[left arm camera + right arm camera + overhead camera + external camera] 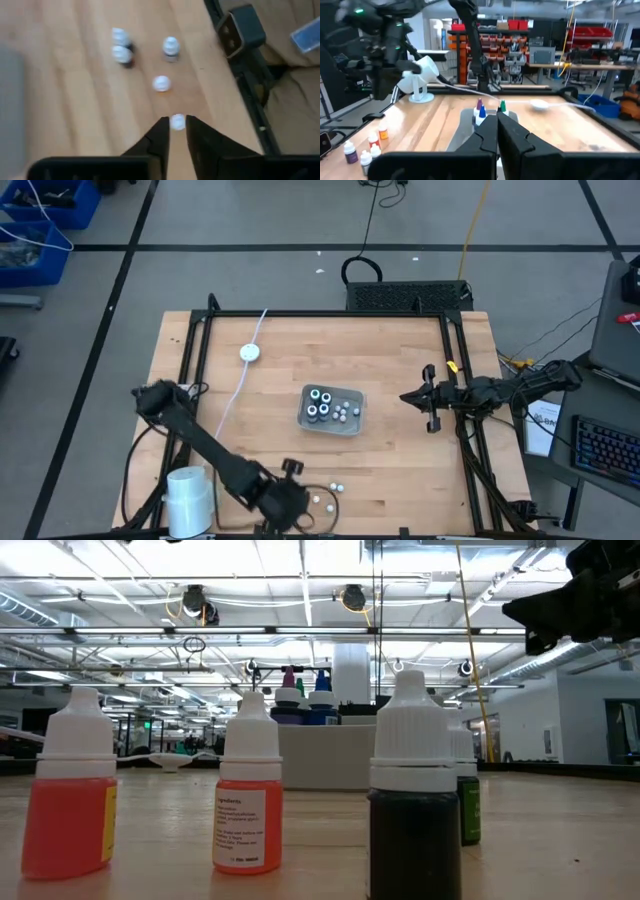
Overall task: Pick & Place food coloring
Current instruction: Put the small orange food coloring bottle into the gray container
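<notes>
Near the counter's [400, 430] six o'clock edge, the left pincer [300, 510] hangs low over a small cluster of food coloring bottles [333, 491]. From its wrist camera, its two dark fingers [161, 131] stand narrowly apart with one white cap [178, 122] right between their tips; whether they press on it I cannot tell. Four more white-capped bottles [162, 83] stand just beyond that one, close together on bare wood. The low camera shows these bottles upright: two orange-red ones [248, 800], a dark one [414, 800], and a green one [466, 790] partly hidden behind the dark one.

At the counter's centre sits a grey tray [352, 424] holding more small bottles [320, 403], well apart from the cluster.

A white roll [190, 498] stands at about seven o'clock, beside the left arm. A white puck [249, 352] with a cable lies toward eleven o'clock.

At three o'clock, the right pincer [408, 397] hovers above the counter, its fingers [512, 132] pressed together, holding nothing, pointing toward the tray.
</notes>
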You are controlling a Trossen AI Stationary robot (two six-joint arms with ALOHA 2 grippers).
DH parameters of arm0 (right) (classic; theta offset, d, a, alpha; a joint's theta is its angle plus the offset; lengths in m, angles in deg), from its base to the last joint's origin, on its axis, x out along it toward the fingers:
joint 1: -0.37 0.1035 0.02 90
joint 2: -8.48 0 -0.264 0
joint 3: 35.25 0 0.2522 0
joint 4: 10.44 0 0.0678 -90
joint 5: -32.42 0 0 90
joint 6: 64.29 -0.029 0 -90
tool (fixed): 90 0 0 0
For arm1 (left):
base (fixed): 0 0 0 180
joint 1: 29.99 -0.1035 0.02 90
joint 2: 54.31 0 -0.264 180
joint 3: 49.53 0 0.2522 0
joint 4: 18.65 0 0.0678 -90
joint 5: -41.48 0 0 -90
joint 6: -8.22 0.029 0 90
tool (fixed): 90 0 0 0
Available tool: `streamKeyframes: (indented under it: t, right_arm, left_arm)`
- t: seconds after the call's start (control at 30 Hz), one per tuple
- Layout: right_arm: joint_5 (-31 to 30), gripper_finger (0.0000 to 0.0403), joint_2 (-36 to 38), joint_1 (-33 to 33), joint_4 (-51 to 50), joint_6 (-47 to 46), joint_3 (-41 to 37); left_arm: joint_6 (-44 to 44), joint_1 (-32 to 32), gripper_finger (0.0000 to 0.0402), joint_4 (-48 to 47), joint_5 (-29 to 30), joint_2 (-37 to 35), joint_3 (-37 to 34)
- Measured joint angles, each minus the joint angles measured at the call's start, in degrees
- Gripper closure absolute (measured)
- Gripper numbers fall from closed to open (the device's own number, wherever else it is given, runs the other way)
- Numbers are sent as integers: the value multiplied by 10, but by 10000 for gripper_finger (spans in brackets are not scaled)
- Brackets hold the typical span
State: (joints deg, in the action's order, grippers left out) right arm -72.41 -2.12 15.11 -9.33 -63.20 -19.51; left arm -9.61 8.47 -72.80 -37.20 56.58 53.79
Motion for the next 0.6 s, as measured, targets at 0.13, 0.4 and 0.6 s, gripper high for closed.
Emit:
streamKeyframes:
  t: [0.13, 0.4, 0.6]
  right_arm:
    - [0, 403, -1, 0, -2, -6, 0]
    - [0, 403, -3, 0, 1, 10, -1]
    - [0, 403, -3, 0, 0, 13, -1]
  left_arm:
    - [-8, 7, 269, -37, -24, 60, 57]
    - [-37, -7, 155, -50, -33, 88, 65]
    - [-51, -17, 132, -37, -42, 88, 57]
